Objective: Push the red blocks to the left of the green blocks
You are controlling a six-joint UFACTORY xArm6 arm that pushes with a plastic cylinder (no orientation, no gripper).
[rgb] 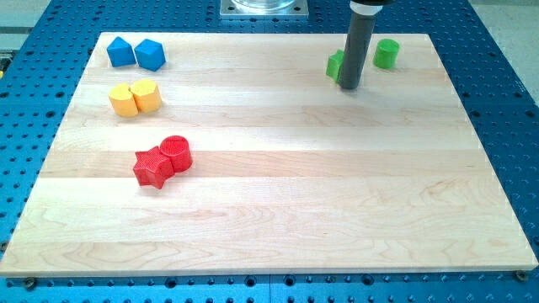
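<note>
A red star block and a red cylinder touch each other at the board's left middle. A green cylinder stands at the view's top right. A second green block lies just left of my rod and is partly hidden by it; its shape is unclear. My tip rests on the board right beside that green block, touching or nearly touching its right side. The red blocks are far to the left of both green blocks.
Two blue blocks sit at the top left corner. Two yellow blocks sit just below them. The wooden board lies on a blue perforated table. A metal mount is at the top edge.
</note>
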